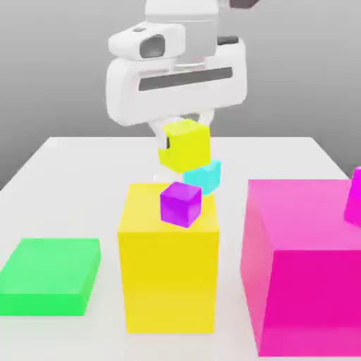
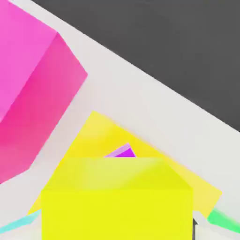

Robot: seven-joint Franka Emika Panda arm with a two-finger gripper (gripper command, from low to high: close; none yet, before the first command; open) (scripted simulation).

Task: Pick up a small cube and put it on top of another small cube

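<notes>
**Small yellow cube held aloft over the tall yellow block**

Landmark: tall yellow block (image 1: 169,261), standing on the white table (image 1: 63,151).

- Gripper (image 1: 185,144): closed on the small yellow cube (image 1: 185,144). The cube hangs clear of every surface, above and slightly behind the block's top. In the hand view the same cube (image 2: 117,201) sits immediately before the camera, consistent with a firm pinch between the jaws.
- Small purple cube (image 1: 180,204): resting on the block's top, near its front edge. Judged the likely seat for the held cube, since it lies almost directly beneath it.
- Small cyan cube (image 1: 205,175): just behind the purple cube and below the held one; whether it rests on the table or on something else cannot be told.
- Large magenta block (image 1: 303,268): on the table to the exterior view's right of the yellow block, well apart.
- Flat green slab (image 1: 49,275): on the table to the exterior view's left of the yellow block.

Status: pick done, placing not yet done. The lift height appears chosen to clear the block's top before lowering.
</notes>
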